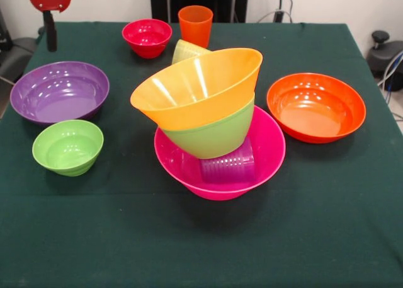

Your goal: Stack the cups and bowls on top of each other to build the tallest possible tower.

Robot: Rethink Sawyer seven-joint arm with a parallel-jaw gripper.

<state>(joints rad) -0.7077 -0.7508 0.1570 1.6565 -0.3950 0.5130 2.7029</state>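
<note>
Counting bowls, seven are seen: the pink bowl (267, 150) at centre holds a purple cup (228, 165) lying inside it, with the green bowl (214, 135) and yellow-orange bowl (201, 89) tilted above. A purple bowl (60, 91) and small green bowl (67, 147) sit left, an orange-red bowl (316, 106) right, a red bowl (147, 37) far. Three cups are counted, including an orange cup (195, 24) and a yellow cup (186, 50). The gripper is only partly seen, so its state cannot be told.

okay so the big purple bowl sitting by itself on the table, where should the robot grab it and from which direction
Take the purple bowl by its rim, coming straight down from above. It sits upright and open, wide and shallow, so the thin rim is probably the only part narrow enough to pinch. The part of the rim away from the small green bowl looks freest. The tool is up near the table's corner.
</note>
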